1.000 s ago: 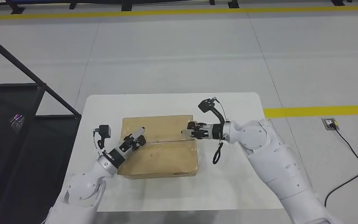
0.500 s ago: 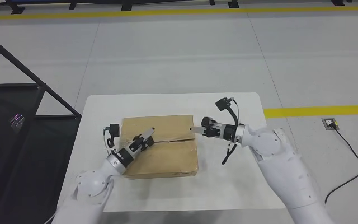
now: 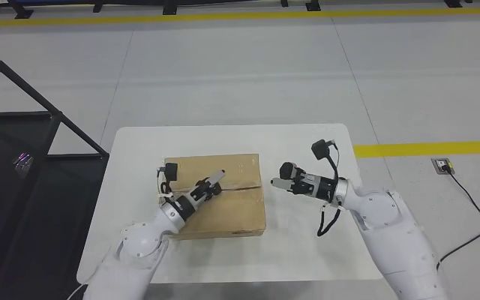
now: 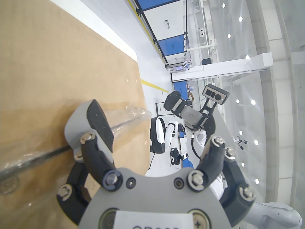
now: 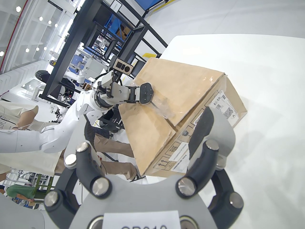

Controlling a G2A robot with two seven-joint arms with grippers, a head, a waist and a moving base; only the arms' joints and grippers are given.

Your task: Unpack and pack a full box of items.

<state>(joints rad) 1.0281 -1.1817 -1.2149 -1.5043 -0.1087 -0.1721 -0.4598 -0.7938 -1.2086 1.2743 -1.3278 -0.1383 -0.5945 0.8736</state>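
Brown cardboard box (image 3: 236,214), flaps shut, crinkly clear tape (image 4: 133,115) on its seam, sits middle of the table (image 3: 292,244). Over that seam the left gripper (image 3: 214,182) is splayed apart. The right gripper (image 3: 284,177) is spread too, over bare surface just right of it.

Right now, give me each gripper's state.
Left gripper: open, holding nothing, at the top seam of the box.
Right gripper: open, holding nothing, off to the side of the box.
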